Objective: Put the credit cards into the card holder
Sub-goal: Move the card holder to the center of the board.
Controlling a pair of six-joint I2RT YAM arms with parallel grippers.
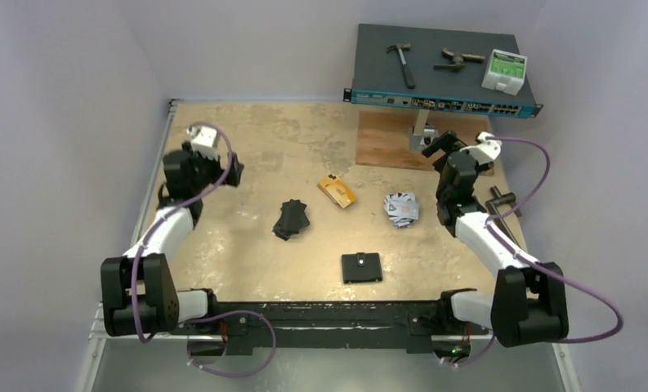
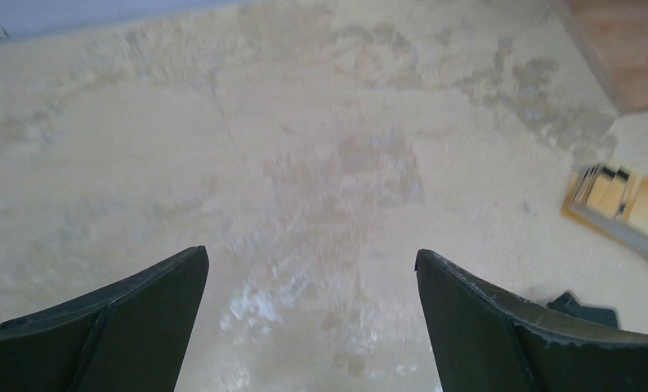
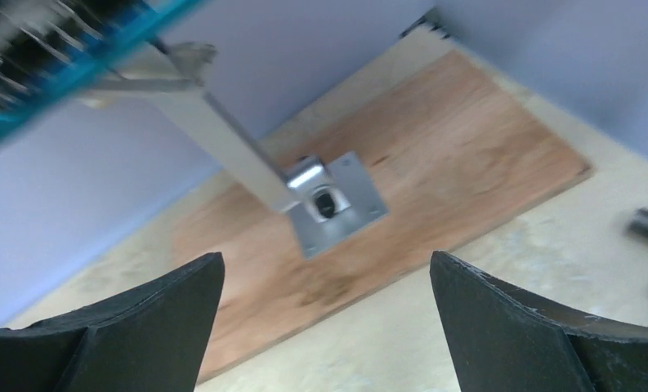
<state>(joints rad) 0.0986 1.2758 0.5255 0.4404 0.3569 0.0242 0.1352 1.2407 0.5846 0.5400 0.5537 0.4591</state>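
A stack of orange-yellow credit cards (image 1: 337,190) lies mid-table, and a fanned pile of silver-white credit cards (image 1: 401,208) lies to its right. The black card holder (image 1: 361,268) lies shut nearer the front, its snap tab facing the far side. My left gripper (image 1: 234,170) hovers open at the left, well away from all of these. In the left wrist view the left gripper (image 2: 312,261) has only bare table between its fingers, and the orange cards (image 2: 623,200) sit at the right edge. My right gripper (image 1: 436,143) hangs open at the back right; in its wrist view the right gripper (image 3: 327,265) is empty.
A fanned pile of black cards lies left of centre. A wooden board (image 1: 386,143) with a metal post bracket (image 3: 332,204) sits at the back. A network switch (image 1: 443,73) above it carries a hammer (image 1: 402,61) and a white box (image 1: 504,71). A dark tool (image 1: 502,201) lies at the right edge.
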